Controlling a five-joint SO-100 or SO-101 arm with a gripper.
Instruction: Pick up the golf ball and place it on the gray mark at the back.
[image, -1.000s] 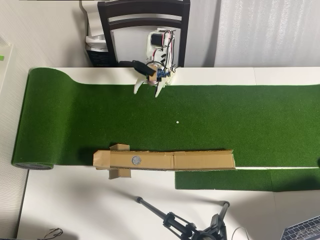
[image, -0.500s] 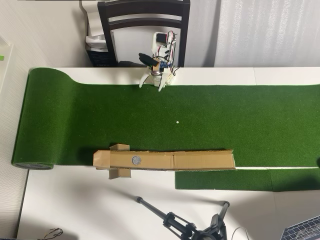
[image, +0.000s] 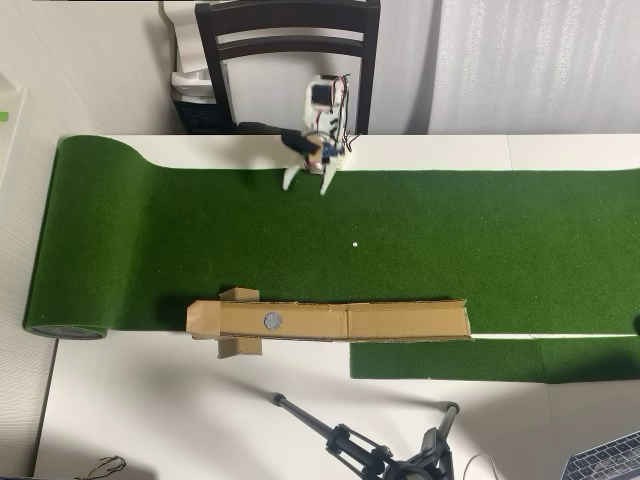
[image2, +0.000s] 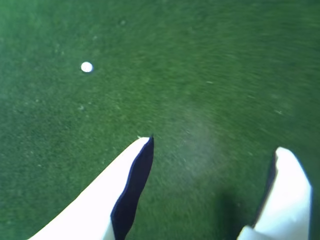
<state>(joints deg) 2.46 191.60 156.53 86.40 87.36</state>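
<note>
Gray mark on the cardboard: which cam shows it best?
Overhead view. The gray mark sits in plain sight as a round disc on the cardboard strip, at the near edge of the green turf. The wrist view shows none of it, only turf, the open claw and a white dot.

Golf ball a tiny speck
</note>
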